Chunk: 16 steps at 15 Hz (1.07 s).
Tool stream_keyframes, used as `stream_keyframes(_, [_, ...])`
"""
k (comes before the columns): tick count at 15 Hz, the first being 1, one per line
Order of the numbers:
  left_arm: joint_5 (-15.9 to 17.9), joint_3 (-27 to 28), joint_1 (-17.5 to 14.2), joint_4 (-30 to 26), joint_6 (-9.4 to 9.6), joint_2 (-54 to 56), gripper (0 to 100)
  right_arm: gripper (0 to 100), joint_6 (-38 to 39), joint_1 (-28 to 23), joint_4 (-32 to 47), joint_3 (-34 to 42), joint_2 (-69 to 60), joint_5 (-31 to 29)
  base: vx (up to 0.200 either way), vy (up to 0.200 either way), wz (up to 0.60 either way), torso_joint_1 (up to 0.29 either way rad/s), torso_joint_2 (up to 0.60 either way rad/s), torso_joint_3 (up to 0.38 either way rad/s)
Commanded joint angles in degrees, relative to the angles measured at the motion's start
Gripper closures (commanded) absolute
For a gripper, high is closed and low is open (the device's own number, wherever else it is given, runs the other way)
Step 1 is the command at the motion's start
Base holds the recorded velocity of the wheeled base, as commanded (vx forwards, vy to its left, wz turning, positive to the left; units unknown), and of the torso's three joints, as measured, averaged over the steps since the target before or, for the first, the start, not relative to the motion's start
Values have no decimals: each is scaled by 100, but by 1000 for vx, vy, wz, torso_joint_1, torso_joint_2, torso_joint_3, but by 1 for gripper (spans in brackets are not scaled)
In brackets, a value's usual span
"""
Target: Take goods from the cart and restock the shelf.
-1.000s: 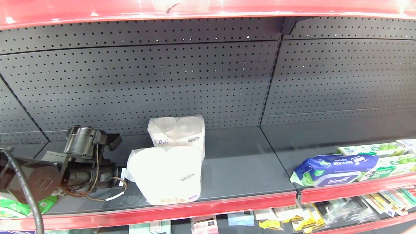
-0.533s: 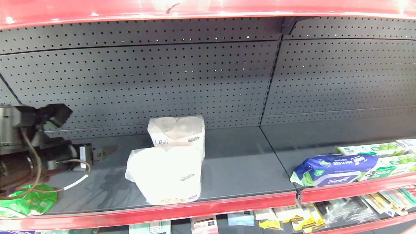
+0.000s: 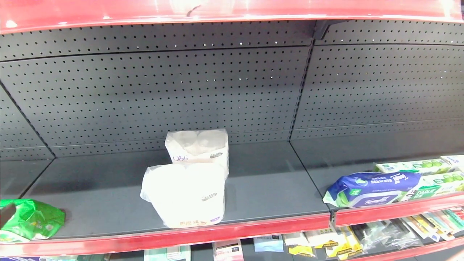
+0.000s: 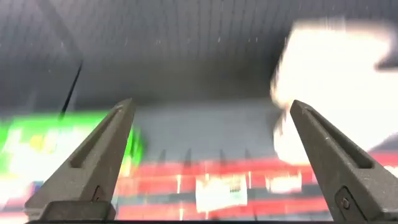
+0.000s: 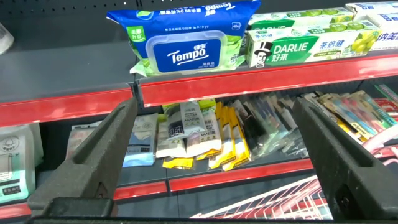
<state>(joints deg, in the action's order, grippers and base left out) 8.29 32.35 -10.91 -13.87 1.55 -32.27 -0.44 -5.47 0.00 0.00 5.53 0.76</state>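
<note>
Two white tissue packs stand on the grey shelf (image 3: 275, 188). The front pack (image 3: 183, 195) is near the red front edge, and the rear pack (image 3: 197, 146) is right behind it. My left gripper (image 4: 211, 104) is open and holds nothing. It is off to the left in front of the shelf, with a white pack (image 4: 336, 81) blurred to one side and a green pack (image 4: 37, 143) to the other. My right gripper (image 5: 216, 102) is open and empty, lower down, facing the red shelf edge (image 5: 261, 78) under a blue wipes pack (image 5: 186, 37).
A crumpled green pack (image 3: 30, 217) lies at the shelf's left end. The blue wipes pack (image 3: 373, 188) and green-and-white boxes (image 3: 417, 166) fill the right bay. Small hanging goods (image 5: 199, 134) crowd the lower shelf. The cart's wire rim (image 5: 292, 199) is below.
My left arm has pulled back to the left, away from the front white pack and out of the head view. The pack stays standing on the shelf.
</note>
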Motion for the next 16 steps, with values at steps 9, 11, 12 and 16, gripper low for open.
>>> stream_keyframes(9, [-38, -959, 63, -2603, 39, 3227, 0, 0, -9, 2, 0, 0, 9, 4, 0, 0, 0, 0, 0, 0])
stream_keyframes(11, [-759, -1390, 63, -2058, -14, 3227, 0, 0, -9, 2, 0, 0, 9, 4, 0, 0, 0, 0, 0, 0])
stream_keyframes(12, [-952, -1715, 63, -1320, 12, 3227, 0, 0, -18, 2, 0, 0, 9, 4, 0, 0, 0, 0, 0, 0])
stream_keyframes(16, [-1216, -2040, 63, -898, 39, 3227, 0, 0, -26, 530, 0, 0, -96, 21, 0, 0, 450, -1, 2, 1])
